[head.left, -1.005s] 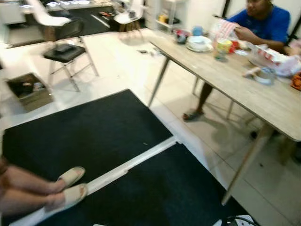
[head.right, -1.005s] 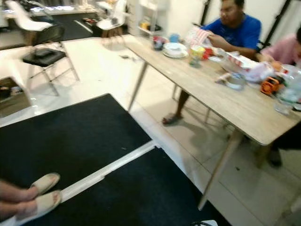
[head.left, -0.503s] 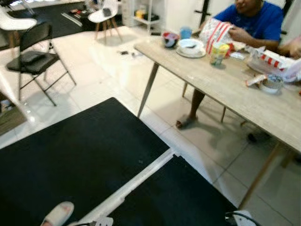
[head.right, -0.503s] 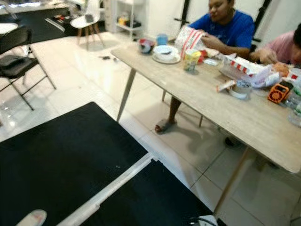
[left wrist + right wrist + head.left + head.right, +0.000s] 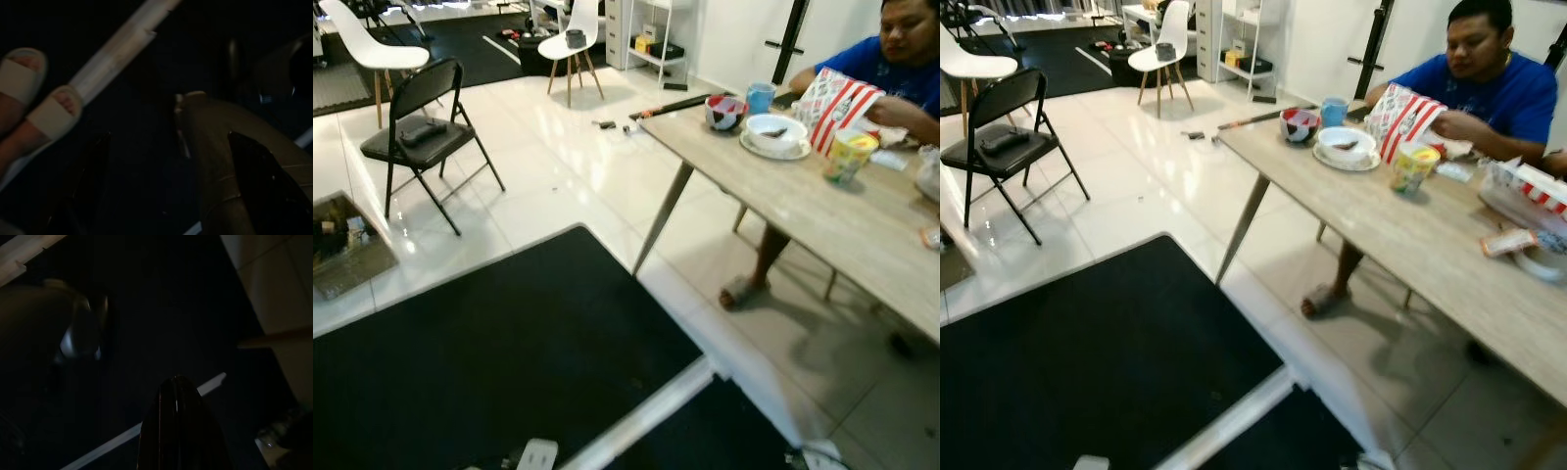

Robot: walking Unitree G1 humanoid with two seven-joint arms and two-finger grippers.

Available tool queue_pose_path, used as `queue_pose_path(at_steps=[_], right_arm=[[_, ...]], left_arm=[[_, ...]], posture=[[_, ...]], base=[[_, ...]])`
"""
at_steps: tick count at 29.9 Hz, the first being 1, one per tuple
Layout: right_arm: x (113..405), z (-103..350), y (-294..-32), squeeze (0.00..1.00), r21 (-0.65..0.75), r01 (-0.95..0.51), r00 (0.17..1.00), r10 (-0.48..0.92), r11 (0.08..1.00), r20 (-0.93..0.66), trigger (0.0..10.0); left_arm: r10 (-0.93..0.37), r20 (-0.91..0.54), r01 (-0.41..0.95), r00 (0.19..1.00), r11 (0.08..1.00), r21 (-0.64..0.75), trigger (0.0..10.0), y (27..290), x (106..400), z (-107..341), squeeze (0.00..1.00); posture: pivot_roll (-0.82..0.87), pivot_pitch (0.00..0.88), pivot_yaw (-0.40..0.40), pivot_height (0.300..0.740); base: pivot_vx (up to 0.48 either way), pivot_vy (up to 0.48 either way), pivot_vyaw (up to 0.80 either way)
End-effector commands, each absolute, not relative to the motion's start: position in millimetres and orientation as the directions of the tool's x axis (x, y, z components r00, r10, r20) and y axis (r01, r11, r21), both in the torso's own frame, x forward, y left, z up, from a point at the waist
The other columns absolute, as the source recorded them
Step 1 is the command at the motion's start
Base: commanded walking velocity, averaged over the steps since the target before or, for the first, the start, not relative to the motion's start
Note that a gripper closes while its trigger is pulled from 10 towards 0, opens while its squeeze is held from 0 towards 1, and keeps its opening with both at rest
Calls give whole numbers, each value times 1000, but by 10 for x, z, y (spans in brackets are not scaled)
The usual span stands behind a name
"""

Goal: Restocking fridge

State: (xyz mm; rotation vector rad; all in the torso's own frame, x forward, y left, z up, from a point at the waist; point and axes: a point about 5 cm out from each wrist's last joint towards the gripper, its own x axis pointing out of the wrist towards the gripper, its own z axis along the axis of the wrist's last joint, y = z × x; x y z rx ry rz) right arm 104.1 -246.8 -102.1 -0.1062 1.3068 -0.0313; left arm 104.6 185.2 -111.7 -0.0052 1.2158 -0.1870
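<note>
I was walking over a black mat (image 5: 499, 352), both arms hanging idle, whether either hand was wide or narrow I couldn't tell. A person (image 5: 1489, 83) sat at the long table on the right. I judged the next move was finding the fridge.

Ahead of us black mat (image 5: 509, 343) and white tiles lie open; long table (image 5: 1430, 245) blocks right, folding chair (image 5: 426, 137) left.

One black folding chair (image 5: 426, 137). Two white chairs (image 5: 370, 49) (image 5: 570, 44). One tabletop (image 5: 1449, 255), carrying two bowls (image 5: 1300, 124) (image 5: 1347, 144), one blue cup (image 5: 1334, 111), one yellow-green cup (image 5: 1411, 166) and one red-striped bag (image 5: 1405, 117). One person in blue (image 5: 1489, 83). Two sandalled feet (image 5: 19, 78) (image 5: 54, 115).
</note>
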Motion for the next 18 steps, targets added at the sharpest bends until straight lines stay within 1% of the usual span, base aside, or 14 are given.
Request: queue_pose_path(at_steps=[1,2,12,14,18], right_arm=[[1106,-998,-2490,0,-106,-32,283,-93,994,-955,10000],[1105,-998,-2490,0,-107,-32,283,-93,994,-955,10000],[1097,-1002,-2485,0,-108,-35,278,-94,994,-956,10000],[1095,-1002,-2485,0,-110,-32,278,-97,993,-956,10000],[1092,-1003,-2487,0,-116,-34,277,-102,993,-955,10000]], left_arm=[[-152,-949,147,275,982,-115,10000,1835,904,-1156,0],[-152,-949,147,275,982,-115,10000,1835,904,-1156,0],[-151,-949,147,276,983,-113,10000,1840,903,-1156,0],[-151,-949,147,276,983,-113,10000,1840,903,-1156,0],[-149,-950,149,276,983,-111,10000,1842,904,-1155,0]], posture=[[-21,0,9,740],[-21,0,9,740],[-20,0,12,740],[-20,0,11,740],[-20,0,11,740]], base=[[431,0,0],[431,0,0],[430,0,-780],[431,0,-475],[412,0,0]])
